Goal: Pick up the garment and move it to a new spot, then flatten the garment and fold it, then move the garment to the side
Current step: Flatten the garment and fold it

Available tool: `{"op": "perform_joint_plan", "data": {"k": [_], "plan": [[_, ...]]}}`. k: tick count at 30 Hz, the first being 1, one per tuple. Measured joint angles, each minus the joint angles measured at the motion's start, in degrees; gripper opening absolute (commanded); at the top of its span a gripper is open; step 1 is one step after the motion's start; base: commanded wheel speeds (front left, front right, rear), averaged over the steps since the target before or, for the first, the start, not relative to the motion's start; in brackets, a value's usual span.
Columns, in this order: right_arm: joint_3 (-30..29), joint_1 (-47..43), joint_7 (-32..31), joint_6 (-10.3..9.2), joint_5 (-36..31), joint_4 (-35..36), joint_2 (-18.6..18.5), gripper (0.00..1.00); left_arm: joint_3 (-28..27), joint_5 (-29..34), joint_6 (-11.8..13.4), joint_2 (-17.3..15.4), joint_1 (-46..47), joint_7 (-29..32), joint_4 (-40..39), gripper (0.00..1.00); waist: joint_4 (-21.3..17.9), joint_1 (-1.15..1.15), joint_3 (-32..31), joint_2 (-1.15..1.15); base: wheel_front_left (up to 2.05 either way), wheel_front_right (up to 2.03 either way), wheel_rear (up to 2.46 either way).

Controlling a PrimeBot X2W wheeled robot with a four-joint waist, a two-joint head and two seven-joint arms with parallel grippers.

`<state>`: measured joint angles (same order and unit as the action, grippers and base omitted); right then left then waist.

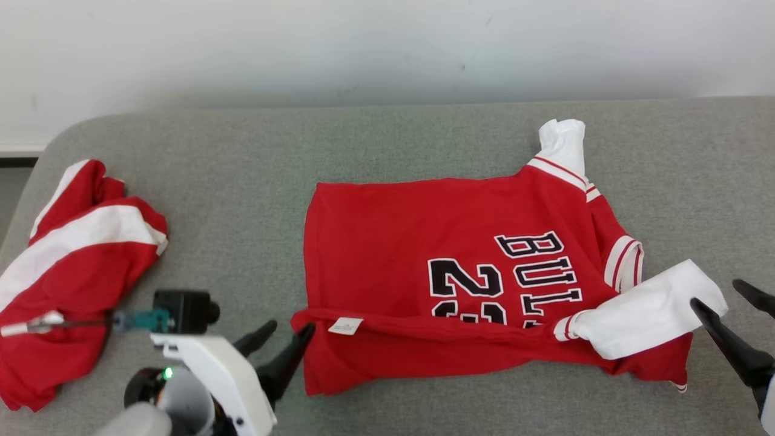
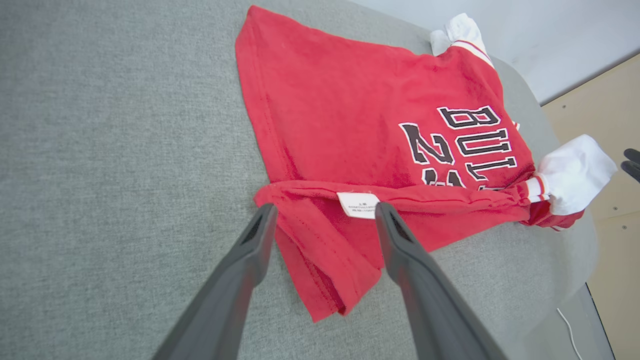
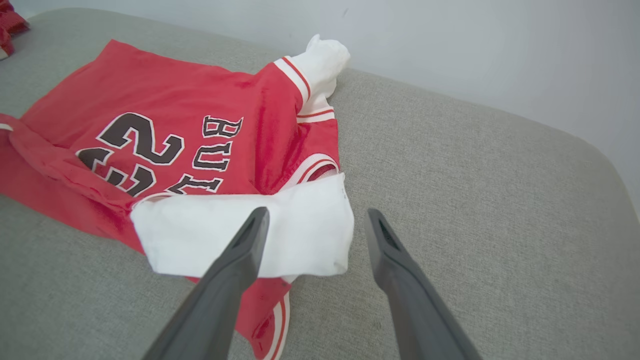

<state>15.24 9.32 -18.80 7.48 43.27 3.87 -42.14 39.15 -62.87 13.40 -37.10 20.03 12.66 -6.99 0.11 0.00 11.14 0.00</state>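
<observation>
The garment (image 1: 424,242) is a red jersey with black lettering and white sleeves, lying on the grey padded table (image 1: 242,181). Its near edge is folded over itself, showing a white label (image 1: 346,326). My left gripper (image 1: 290,330) stands open at the fold's left end, one finger on either side of the folded hem (image 2: 310,235), with the label by the right fingertip. My right gripper (image 1: 717,293) is open at the end of the white sleeve (image 1: 648,315), which lies across the jersey's right corner. In the right wrist view, the sleeve (image 3: 240,235) lies under the left finger of my right gripper (image 3: 317,212).
A second red and white garment (image 1: 72,254) lies crumpled at the table's left end. A pale wall (image 1: 387,48) runs behind the table. A wooden panel shows past the table's rounded right end. Bare grey cloth lies between the two garments.
</observation>
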Motion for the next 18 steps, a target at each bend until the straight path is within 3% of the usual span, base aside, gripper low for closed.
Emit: {"op": "perform_joint_plan", "data": {"k": [5,10,18], "plan": [[-2.55,-6.64,3.10,0.01,-2.29,1.87,0.48,1.00,1.02,2.37,1.82,1.24,-5.59,-6.14,-0.58,1.00,-0.53,0.00,-1.18,0.00,0.00,0.00,0.00],[-3.35,-12.43,4.24,0.01,-4.94,3.01,2.22,1.00,1.91,3.88,2.03,2.57,-9.05,-10.14,0.29,1.00,-0.61,0.00,-0.92,0.00,0.00,0.00,0.00],[-0.87,-13.80,5.97,0.01,-8.61,0.12,6.22,1.00,3.57,6.02,1.71,4.11,-9.23,-11.93,4.69,1.00,-0.46,0.00,0.00,0.00,0.00,0.00,0.00]]}}
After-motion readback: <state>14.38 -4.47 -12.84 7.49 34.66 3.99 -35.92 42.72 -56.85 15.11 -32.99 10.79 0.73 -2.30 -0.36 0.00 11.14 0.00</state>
